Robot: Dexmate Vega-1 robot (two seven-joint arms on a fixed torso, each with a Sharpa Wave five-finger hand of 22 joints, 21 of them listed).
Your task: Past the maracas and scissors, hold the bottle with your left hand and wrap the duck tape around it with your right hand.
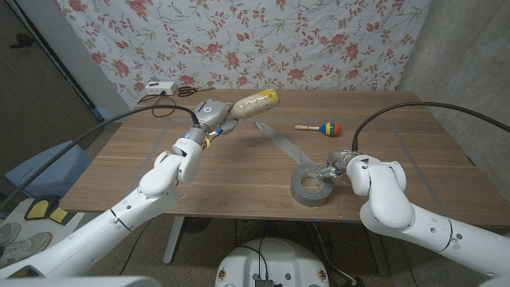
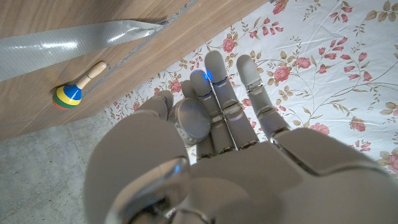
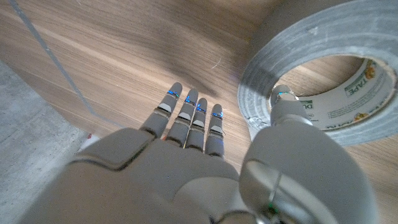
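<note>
Even, soft indoor light falls from above, leaving the counter (image 1: pixel 239 167) bright and the room's left side dim. Shadows are faint and short. The head view is sharp with mild bending at its edges; both wrist views blur the nearest hand surfaces, with no strong glare

my left hand (image 1: pixel 209 114) is raised, fingers wrapped around the bottle (image 1: pixel 253 104); my right hand (image 1: pixel 339 163) (thumb hooked inside) is about to grip the tape roll (image 1: pixel 311 187).

place: makeshift lab | cues: floral sheet backdrop (image 1: pixel 263 40), wooden table (image 1: pixel 239 171), trailing cables (image 1: pixel 72 143)
</note>
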